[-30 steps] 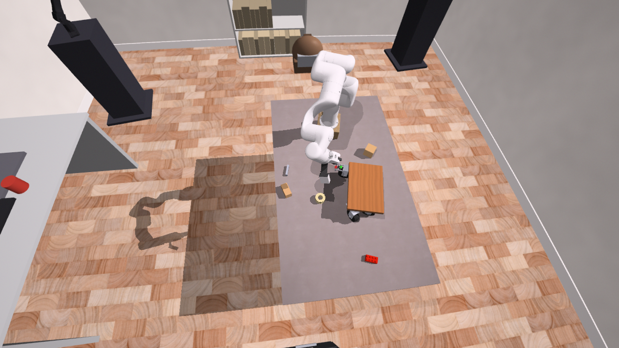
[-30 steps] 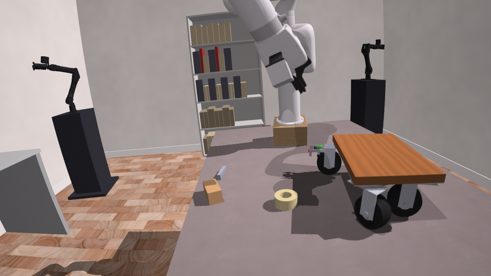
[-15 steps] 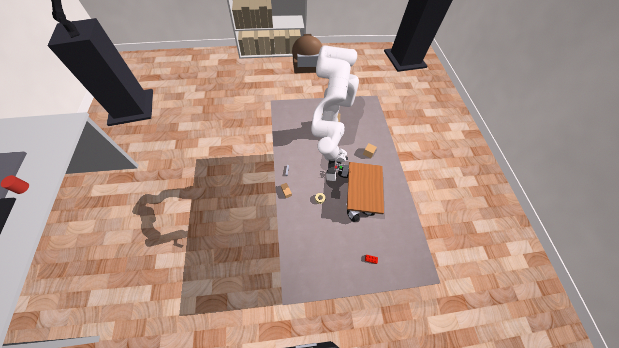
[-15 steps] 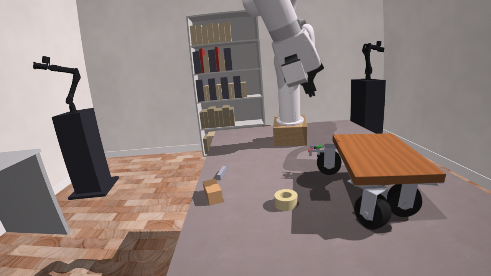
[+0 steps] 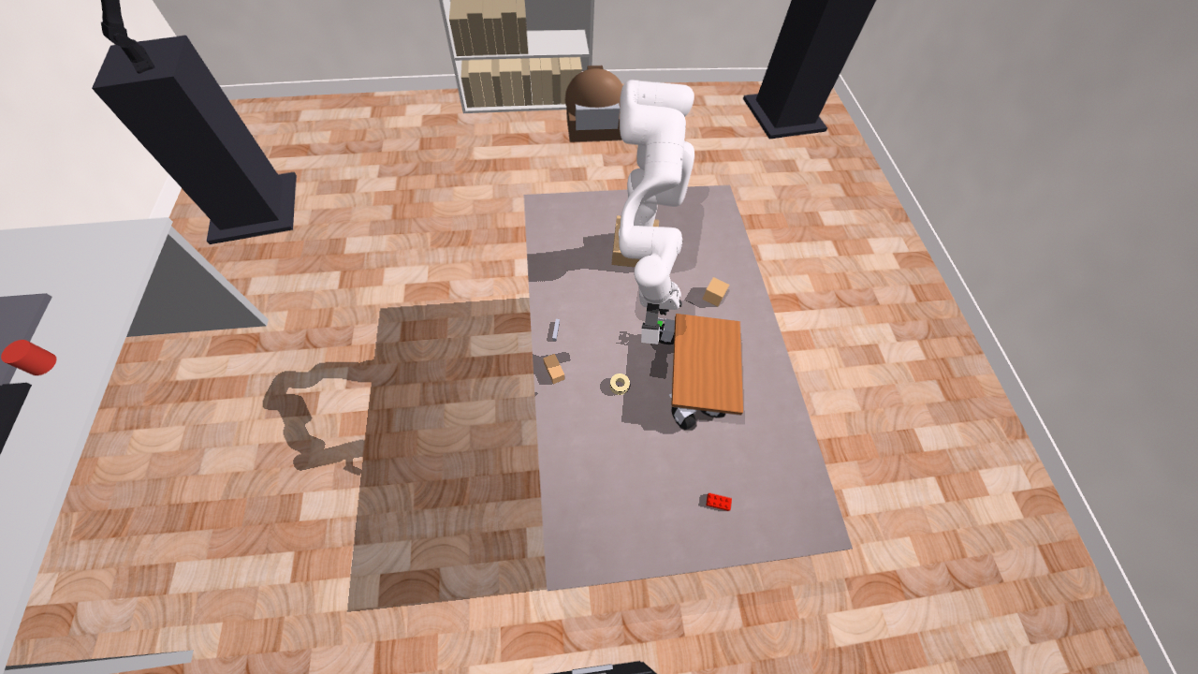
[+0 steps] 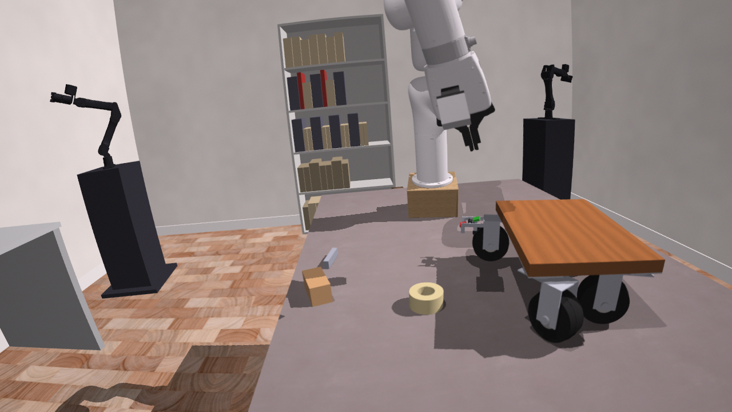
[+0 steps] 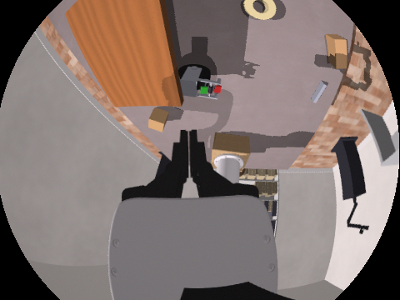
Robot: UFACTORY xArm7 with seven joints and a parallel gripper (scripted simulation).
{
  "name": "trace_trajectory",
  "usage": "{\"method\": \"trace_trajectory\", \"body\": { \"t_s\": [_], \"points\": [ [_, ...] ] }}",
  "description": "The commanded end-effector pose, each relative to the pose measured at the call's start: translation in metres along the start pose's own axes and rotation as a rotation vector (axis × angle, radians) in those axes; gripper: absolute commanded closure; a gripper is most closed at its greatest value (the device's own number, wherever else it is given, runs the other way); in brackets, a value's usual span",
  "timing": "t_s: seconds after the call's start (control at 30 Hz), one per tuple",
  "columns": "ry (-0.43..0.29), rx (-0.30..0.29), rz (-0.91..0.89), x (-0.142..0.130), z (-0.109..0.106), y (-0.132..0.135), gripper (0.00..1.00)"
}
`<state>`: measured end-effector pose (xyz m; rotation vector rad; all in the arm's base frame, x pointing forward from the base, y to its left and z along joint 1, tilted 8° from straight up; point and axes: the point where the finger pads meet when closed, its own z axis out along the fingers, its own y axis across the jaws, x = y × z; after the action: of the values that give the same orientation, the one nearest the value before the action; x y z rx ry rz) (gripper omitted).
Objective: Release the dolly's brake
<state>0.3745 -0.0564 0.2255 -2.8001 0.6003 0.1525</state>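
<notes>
The hand (image 6: 472, 139) hangs in the upper middle of the exterior view, fingers pressed together on nothing — high above the brake pedal (image 6: 472, 220). The dolly (image 6: 573, 235) stands at right on the grey mat (image 6: 358, 348), its pedal sticking out left from the far caster (image 6: 490, 241) — red tip outermost, green beside it.

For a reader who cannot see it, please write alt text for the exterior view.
A white robot arm holds its gripper, fingers shut and empty, high above a wooden-topped dolly on black casters. A small red-and-green brake pedal sticks out at the dolly's far caster. A tape roll lies nearby.
</notes>
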Motion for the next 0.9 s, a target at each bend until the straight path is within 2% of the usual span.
{"method": "trace_trajectory", "body": {
  "t_s": [0.0, 0.17, 0.23, 0.73, 0.8, 0.87],
  "points": [
    [0.013, -0.005, 0.004, 0.001, -0.001, -0.001, 1.0],
    [0.013, -0.005, 0.004, 0.001, -0.001, -0.001, 1.0],
    [0.091, -0.077, 0.021, -0.013, 0.02, -0.007, 1.0],
    [0.091, -0.077, 0.021, -0.013, 0.02, -0.007, 1.0],
    [0.165, -0.134, 0.033, -0.024, 0.037, -0.007, 1.0],
    [0.165, -0.134, 0.033, -0.024, 0.037, -0.007, 1.0]
  ]
}}
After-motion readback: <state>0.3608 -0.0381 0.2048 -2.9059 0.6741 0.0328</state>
